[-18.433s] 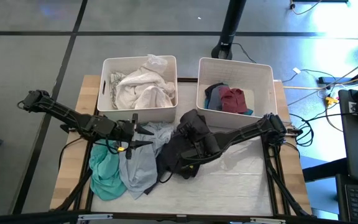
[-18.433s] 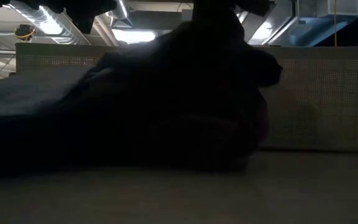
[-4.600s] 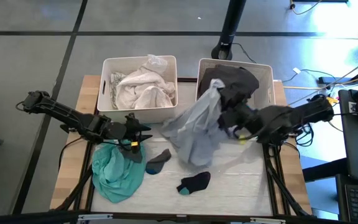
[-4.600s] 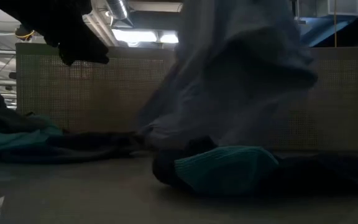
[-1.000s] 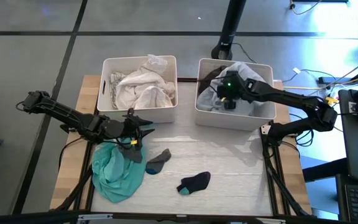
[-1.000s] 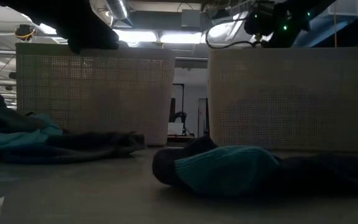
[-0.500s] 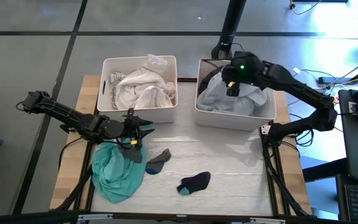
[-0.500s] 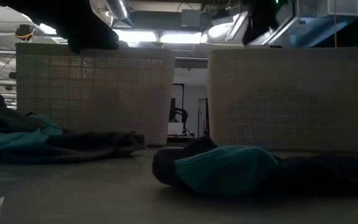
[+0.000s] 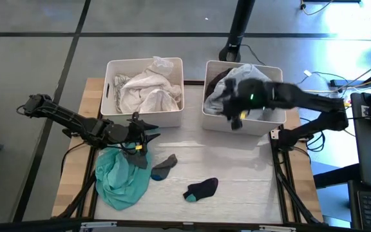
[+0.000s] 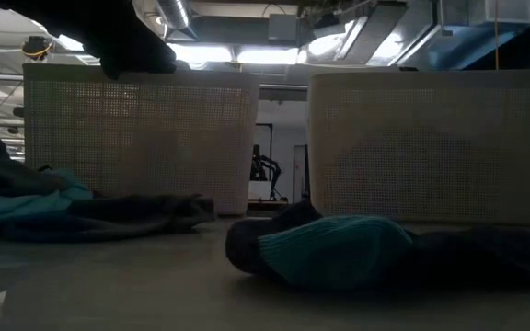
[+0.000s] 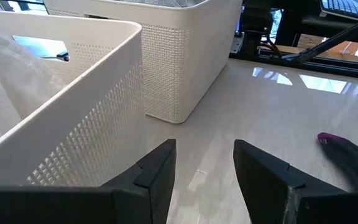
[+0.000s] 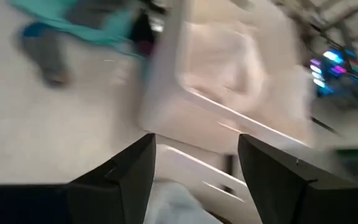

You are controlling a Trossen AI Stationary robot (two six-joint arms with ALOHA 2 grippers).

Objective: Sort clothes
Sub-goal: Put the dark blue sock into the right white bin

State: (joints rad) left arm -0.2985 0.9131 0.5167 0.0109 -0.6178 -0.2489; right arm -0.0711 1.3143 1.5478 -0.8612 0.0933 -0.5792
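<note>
Two white perforated bins side by side at the table's 12 o'clock edge. Left bin (image 9: 111,90): crumpled white garments (image 9: 145,90), heaped to the rim. Right bin (image 9: 275,96): pale grey-blue garment (image 9: 229,87) on top, black fabric (image 9: 216,76) showing at its 10 o'clock corner.

Right gripper (image 9: 237,116) over the right bin's front rim, fingers apart, holding nothing.

Left gripper (image 9: 148,134) at table's 9 o'clock side, just in front of the left bin, fingers apart, empty.

Teal-green garment (image 9: 118,177) bunched at 7 o'clock, long axis roughly 12–6.

Grey sock with blue cuff (image 9: 164,165) near centre, axis 1–7.

Dark sock, teal toe (image 9: 202,188), at 6 o'clock, axis 2–8.
</note>
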